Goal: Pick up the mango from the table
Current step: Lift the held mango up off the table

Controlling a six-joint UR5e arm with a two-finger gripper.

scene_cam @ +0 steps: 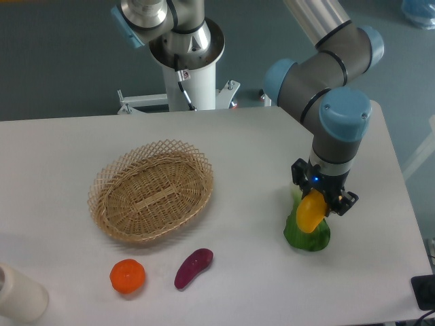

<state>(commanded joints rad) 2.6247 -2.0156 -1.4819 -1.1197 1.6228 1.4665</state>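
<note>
Yellow mango (310, 213) clamped in end effector (319, 209), above table (68, 149).

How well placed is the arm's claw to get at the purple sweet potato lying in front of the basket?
Probably not yet: the claw is shut on the mango, off to the side. Nothing sits over the purple sweet potato, so the way looks free once emptied.

Bright, even overhead light, soft faint shadows on the table (61, 149), slightly soft focus throughout.
</note>
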